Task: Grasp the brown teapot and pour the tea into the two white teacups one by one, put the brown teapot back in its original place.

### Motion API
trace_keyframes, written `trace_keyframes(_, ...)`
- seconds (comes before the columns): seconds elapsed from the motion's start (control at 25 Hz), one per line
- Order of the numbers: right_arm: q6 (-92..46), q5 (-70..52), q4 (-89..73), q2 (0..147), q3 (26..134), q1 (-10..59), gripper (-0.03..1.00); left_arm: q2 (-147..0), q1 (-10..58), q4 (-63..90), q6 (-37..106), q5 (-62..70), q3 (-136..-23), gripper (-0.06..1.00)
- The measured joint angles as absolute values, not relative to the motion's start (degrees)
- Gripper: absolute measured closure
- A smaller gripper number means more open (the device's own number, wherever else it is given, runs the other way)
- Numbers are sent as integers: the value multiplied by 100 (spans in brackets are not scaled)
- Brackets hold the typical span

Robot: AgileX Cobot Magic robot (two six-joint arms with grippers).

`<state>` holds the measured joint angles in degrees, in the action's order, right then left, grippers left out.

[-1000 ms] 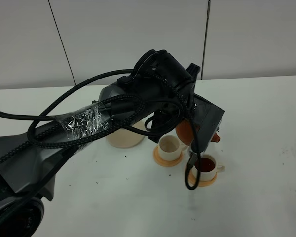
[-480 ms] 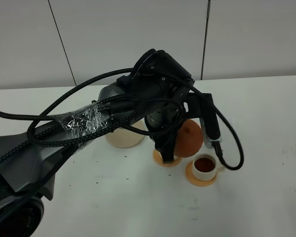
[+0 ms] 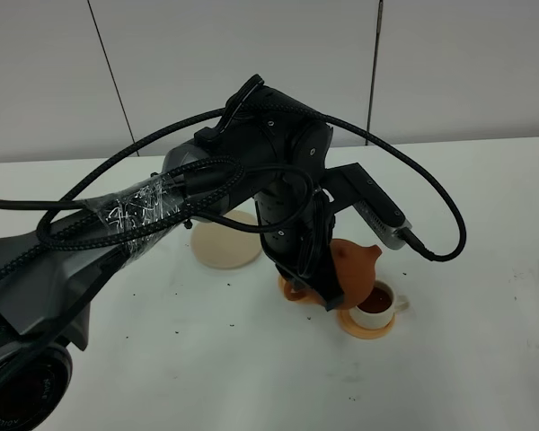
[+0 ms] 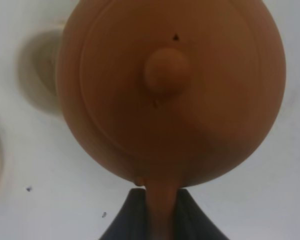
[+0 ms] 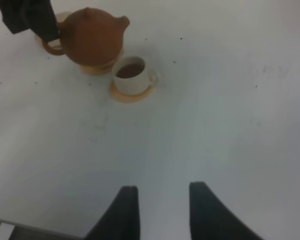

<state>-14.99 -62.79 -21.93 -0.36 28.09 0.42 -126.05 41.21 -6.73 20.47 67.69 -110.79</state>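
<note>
My left gripper (image 4: 162,217) is shut on the loop handle of the brown teapot (image 3: 352,272), which hangs just above the table with its spout toward the right. In the left wrist view the brown teapot (image 4: 170,90) fills the picture, its lid knob facing the camera. One white teacup (image 3: 375,302), holding dark tea, stands on an orange coaster right beside the pot. The other teacup is hidden behind the pot and arm; only its coaster's edge (image 3: 291,290) shows. The pale saucer (image 3: 223,244) lies bare at the left. My right gripper (image 5: 162,210) is open, well short of the teapot (image 5: 92,37) and teacup (image 5: 132,74).
The left arm's bulky black wrist and looping cables (image 3: 251,180) hang over the saucer and cups. Small dark specks dot the white table (image 3: 485,359). A white panelled wall closes the back.
The left wrist has turned and swung the teapot lower and slightly right, close up to the tea-filled right cup. Its cable loop has flipped up to the right.
</note>
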Motion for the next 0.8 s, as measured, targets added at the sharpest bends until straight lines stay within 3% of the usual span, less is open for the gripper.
trace_keyframes(0.24,-1499,-6279,-2193,-36,2809,42,72,-12509,4121,-646,1965,6544,-10610,78)
trace_keyframes(0.8,-1499,-6279,-2193,-36,2809,42,72,-11142,3942,-601,1699,4437,-7879,78)
